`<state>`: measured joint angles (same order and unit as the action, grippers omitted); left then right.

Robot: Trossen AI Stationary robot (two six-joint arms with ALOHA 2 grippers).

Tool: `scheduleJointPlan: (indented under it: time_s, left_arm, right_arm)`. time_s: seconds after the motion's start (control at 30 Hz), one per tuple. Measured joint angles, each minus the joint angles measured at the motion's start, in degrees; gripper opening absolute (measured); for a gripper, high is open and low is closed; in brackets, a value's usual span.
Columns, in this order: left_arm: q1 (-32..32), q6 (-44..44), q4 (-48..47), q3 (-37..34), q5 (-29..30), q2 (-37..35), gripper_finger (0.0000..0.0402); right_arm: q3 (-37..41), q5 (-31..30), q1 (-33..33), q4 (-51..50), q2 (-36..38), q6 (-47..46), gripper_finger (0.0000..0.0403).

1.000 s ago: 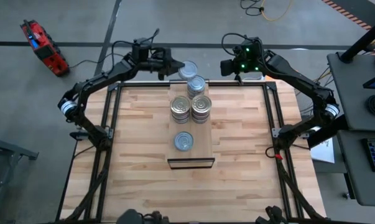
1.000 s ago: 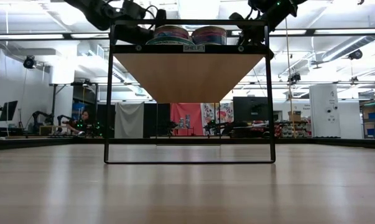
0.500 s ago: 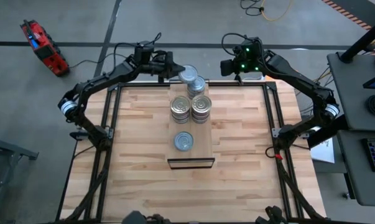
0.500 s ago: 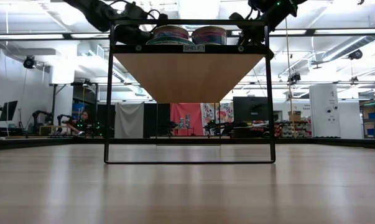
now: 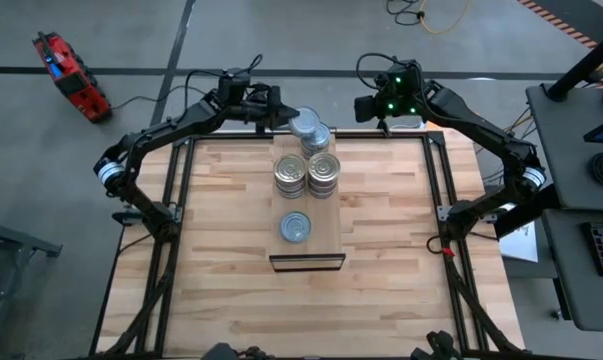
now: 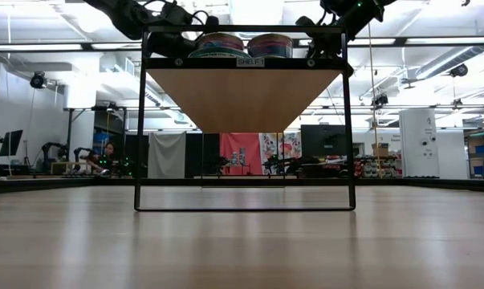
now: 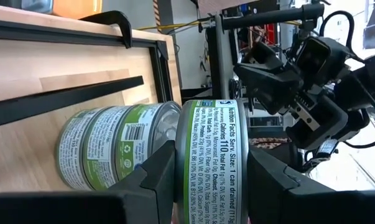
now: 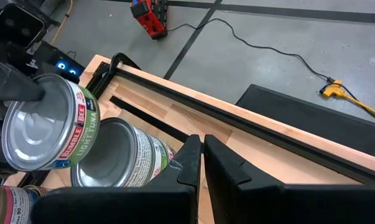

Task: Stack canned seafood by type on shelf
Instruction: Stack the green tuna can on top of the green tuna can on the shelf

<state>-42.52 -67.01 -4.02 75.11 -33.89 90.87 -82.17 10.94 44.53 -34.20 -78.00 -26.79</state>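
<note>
One rigid, smooth-sided tuna tin (image 5: pixel 303 123), likely slippery; left gripper (image 5: pixel 281 114) jaws clamped across its curved wall; right gripper (image 5: pixel 369 108) jaws closed, empty

The tins (image 5: pixel 304 126) are shiny metal with smooth ringed tops and glossy printed paper labels. The shelf (image 5: pixel 331 228) is pale matt wood, and the table (image 5: pixel 231 230) beneath is banded wood with a soft sheen. The left pincer (image 7: pixel 209 186) is dark matt plastic.

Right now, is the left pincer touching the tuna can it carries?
Touching. The left wrist view shows the left pincer with a finger pressed against each side of the tuna can, no gap showing; the high view has the can at its tip.
</note>
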Motion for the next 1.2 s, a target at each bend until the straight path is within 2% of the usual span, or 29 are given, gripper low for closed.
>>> scheduleJointPlan:
  time_s: [0.43, 0.7, 1.1, 1.2]
  left_arm:
    - [0.99, 1.29, -0.64, -0.07, 2.09, 0.16, 0.0123]
    - [1.63, 0.51, -0.62, -0.07, 2.14, 1.28, 0.0195]
    - [1.75, -0.20, -0.69, -0.07, 1.85, 1.57, 0.0210]
    - [1.77, 0.58, -0.87, 0.16, -0.04, 1.55, 0.0214]
  right_arm:
    - [0.00, -0.02, 0.00, 0.04, 0.00, 0.28, 0.0011]
    - [0.00, -0.04, 0.00, 0.07, 0.00, 0.40, 0.0011]
    - [0.00, -0.24, 0.00, 0.09, 0.00, 0.41, 0.0011]
    - [0.00, -0.42, 0.00, 0.09, 0.00, 0.39, 0.0011]
